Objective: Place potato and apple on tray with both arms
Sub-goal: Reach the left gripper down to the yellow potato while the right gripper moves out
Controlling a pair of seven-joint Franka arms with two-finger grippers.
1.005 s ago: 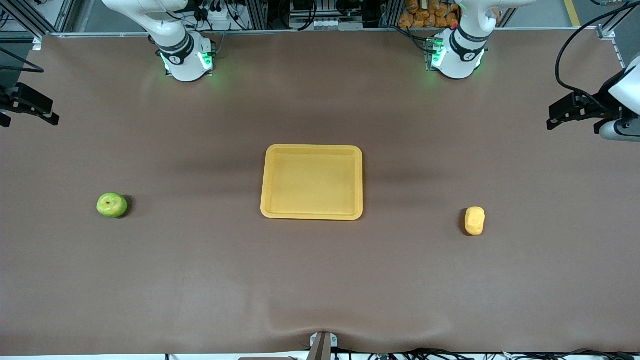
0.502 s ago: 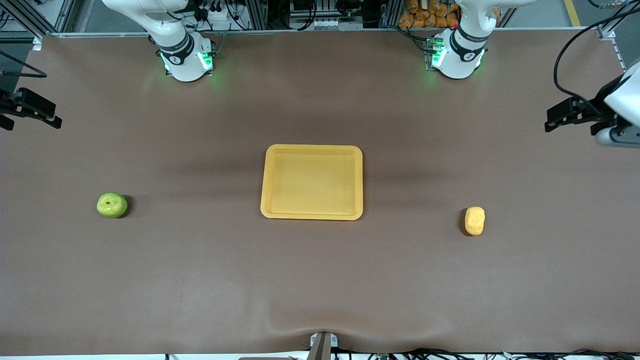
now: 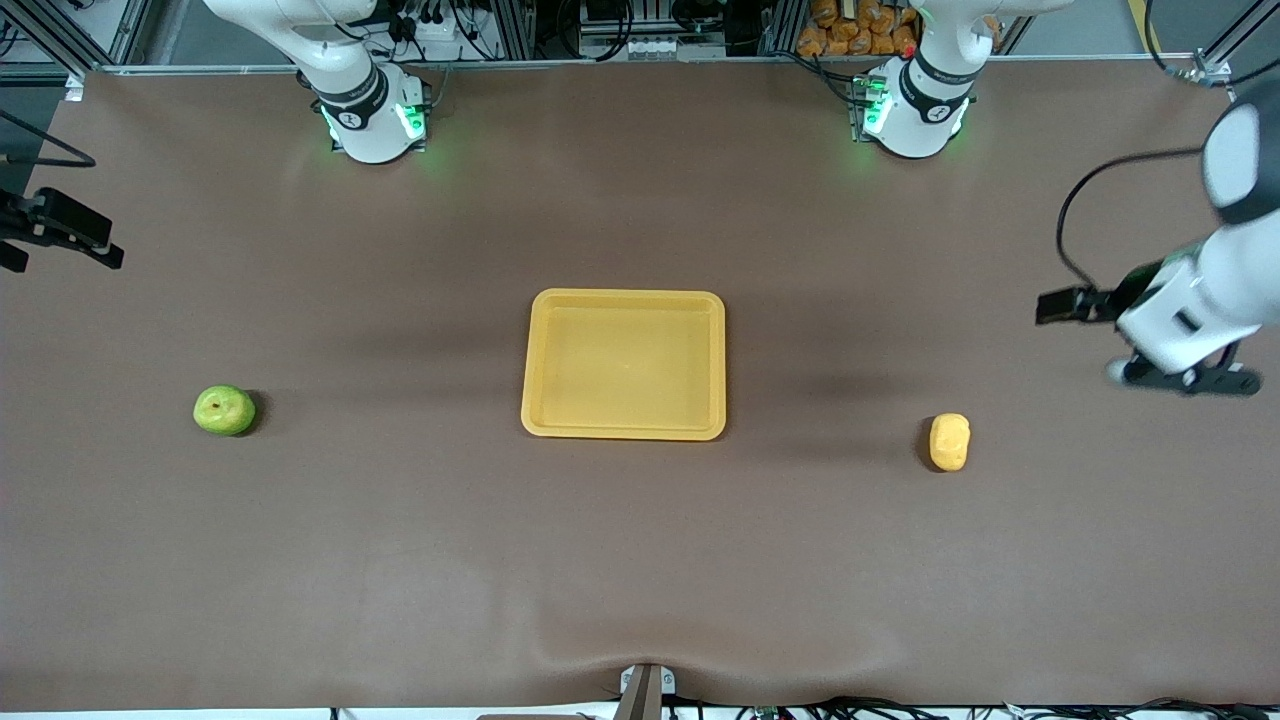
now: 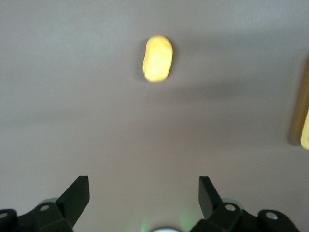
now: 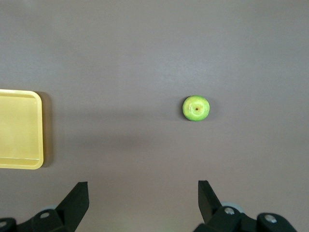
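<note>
A yellow-orange tray (image 3: 623, 300) is lying flat at the centre of the front view on the brown bench (image 3: 640, 560), with nothing sitting in it. The green apple (image 3: 223, 410) is resting on the bench at the middle left of that frame, toward the right arm's end and well apart from the tray. The yellow potato (image 3: 949, 441) is lying at the middle right, toward the left arm's end, also well apart from the tray and slightly lower in the frame than the apple. The left hand (image 3: 1060, 305) is hanging at the right edge of the front view, above the bench, up and to the right of the potato. In the left wrist view its two black fingers (image 4: 77, 195) are standing wide apart at the bottom corners with nothing between them, and the potato (image 4: 157, 58) is showing blurred in the upper middle. The right hand (image 3: 55, 228) is hovering at the left edge of the front view, over the bench above the apple in the frame. In the right wrist view its fingers (image 5: 75, 199) are likewise spread wide and gripping nothing, with the apple (image 5: 196, 108) at centre right and a corner of the tray (image 5: 19, 129) at the left edge.
</note>
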